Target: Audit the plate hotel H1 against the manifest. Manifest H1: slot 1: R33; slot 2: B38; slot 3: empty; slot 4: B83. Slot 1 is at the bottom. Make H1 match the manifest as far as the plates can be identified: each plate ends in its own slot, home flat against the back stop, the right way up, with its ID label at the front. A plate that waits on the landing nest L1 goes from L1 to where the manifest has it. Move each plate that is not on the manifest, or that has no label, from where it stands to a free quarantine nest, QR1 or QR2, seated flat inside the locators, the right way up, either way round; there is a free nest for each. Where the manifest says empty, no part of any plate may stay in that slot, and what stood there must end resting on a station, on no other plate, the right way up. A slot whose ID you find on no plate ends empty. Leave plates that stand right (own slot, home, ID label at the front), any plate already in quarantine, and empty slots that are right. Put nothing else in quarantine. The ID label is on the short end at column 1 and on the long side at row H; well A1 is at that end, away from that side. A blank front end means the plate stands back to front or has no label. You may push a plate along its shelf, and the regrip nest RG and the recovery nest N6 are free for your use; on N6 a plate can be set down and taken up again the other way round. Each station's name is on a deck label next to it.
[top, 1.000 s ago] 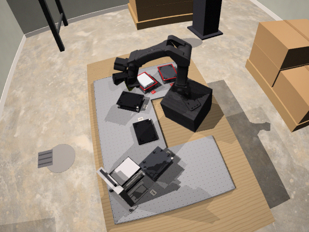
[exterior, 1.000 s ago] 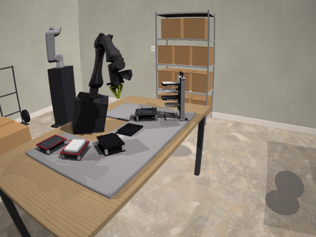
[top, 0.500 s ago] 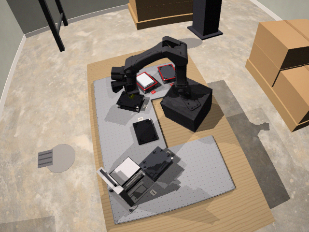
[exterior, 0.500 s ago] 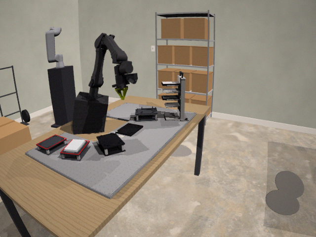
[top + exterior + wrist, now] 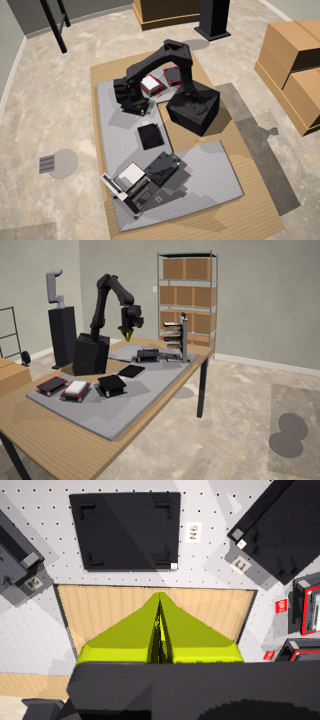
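While one white plate (image 5: pixel 151 83) sits in a red-edged quarantine nest and the other nest (image 5: pixel 172 74) looks vacant, the claw (image 5: pixel 126 336) hangs shut and empty above the desk (image 5: pixel 46 441), the plate hotel (image 5: pixel 184 339) apparently awaiting further correction.

On the tabletop (image 5: pixel 64 459) stand two red-rimmed quarantine nests (image 5: pixel 51 383), one carrying a white plate (image 5: pixel 75 387), three plain black nests (image 5: pixel 111 384), one four-shelf plate hotel (image 5: pixel 185 339) and one black arm (image 5: pixel 103 295) with one yellow-green pincer (image 5: pixel 127 336).
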### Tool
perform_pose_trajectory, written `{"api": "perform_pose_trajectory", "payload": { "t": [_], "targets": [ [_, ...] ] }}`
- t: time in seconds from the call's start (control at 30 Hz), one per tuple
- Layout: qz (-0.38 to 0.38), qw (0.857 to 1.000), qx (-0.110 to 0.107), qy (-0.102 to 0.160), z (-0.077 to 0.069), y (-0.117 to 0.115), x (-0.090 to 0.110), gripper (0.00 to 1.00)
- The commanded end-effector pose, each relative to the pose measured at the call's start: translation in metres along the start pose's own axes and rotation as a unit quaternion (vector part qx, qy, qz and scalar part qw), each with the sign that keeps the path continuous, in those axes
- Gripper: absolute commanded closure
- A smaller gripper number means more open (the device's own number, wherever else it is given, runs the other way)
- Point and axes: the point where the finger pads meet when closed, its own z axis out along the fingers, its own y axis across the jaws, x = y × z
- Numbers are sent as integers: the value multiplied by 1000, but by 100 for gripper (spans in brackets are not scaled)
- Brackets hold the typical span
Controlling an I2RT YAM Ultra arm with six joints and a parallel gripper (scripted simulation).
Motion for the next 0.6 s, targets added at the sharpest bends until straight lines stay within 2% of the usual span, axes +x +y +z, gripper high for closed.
{"api": "perform_pose_trajectory", "payload": {
  "t": [0.0,0.27,0.57],
  "targets": [
    [15,1000,5,-9,-16,7,-5,100],
    [15,1000,3,-10,-27,17,-3,100],
    [18,1000,2,5,-19,45,-7,100]
  ]
}}
